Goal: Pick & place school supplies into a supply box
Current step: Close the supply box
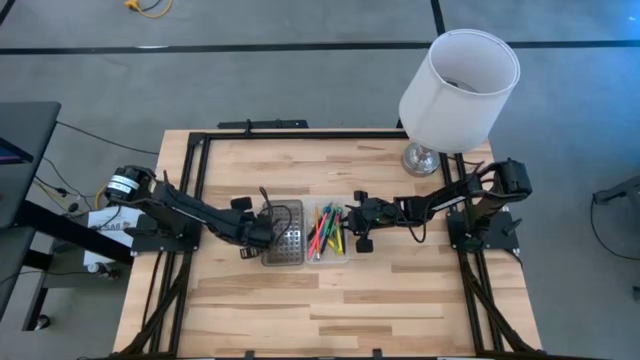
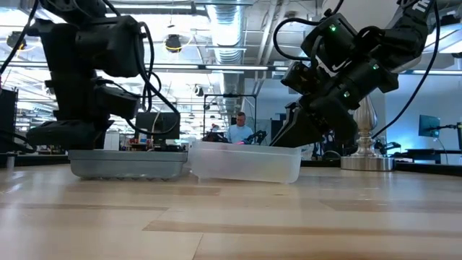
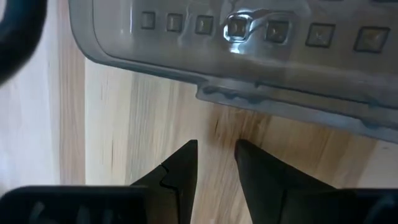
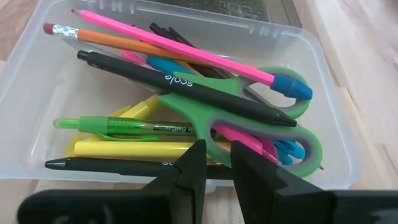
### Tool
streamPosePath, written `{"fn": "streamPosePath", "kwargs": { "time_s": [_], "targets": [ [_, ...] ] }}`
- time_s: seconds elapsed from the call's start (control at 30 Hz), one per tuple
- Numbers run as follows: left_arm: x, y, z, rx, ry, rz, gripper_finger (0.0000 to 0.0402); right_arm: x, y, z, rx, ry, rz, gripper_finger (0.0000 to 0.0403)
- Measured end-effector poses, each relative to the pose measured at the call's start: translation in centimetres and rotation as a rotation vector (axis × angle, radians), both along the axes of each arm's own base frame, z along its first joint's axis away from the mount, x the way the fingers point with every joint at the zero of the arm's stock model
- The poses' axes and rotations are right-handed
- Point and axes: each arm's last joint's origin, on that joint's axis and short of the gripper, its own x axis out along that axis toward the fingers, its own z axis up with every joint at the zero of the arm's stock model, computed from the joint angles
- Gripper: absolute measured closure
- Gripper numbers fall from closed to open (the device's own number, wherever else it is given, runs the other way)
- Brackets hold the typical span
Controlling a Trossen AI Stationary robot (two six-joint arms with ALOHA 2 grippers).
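The supply box lies open at the table's middle. Its grey grid lid (image 1: 283, 243) lies flat on the left of the clear tray (image 1: 331, 256). In the tray lie the school supplies: green-handled scissors (image 4: 273, 130), a black pen (image 4: 180, 84), a pink pencil (image 4: 174, 43), a green pen (image 4: 124, 126) and a yellow marker (image 4: 124, 148). My left gripper (image 3: 216, 149) points down at bare wood beside the lid's left edge (image 3: 249, 102), fingers narrowly apart and holding nothing. My right gripper (image 4: 217, 146) slants down over the tray's right wall, also narrowly open and holding nothing. My right gripper has its fingertips (image 4: 193, 155) just past the tray's right wall (image 4: 124, 174), coming slanted from the table's right. I cannot tell whether they touch the wall. My left gripper touches nothing.
A lamp with a white shade (image 1: 458, 90) stands on a silver base (image 1: 428, 158) at the far right of the table. Black frame rails (image 1: 196, 190) run along the table's sides. A person (image 2: 240, 130) shows in the room beyond. Bare wood lies toward the near edge.
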Motion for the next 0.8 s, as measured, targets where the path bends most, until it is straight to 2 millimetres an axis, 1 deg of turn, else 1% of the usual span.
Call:
{"fn": "streamPosePath", "kwargs": {
  "time_s": [0.13, 0.3, 0.8],
  "targets": [
    [0.3, 0.1, 0.3, -0.001, -0.047, -0.017, 0.0292, 0.0, 0.0, 0.0, 0.005, 0.002, -0.006, 0.0332],
    [0.7, 0.0, 1.4, -0.018, -0.128, -0.072, 0.0292, 0.0, 0.0, 0.0, 0.010, 0.001, -0.012, 0.0332],
    [-0.2, 0.3, 4.8, 0.029, -0.287, -0.073, 0.0292, -0.1, 0.0, -0.2, 0.010, 0.015, -0.013, 0.0332]
  ]
}}
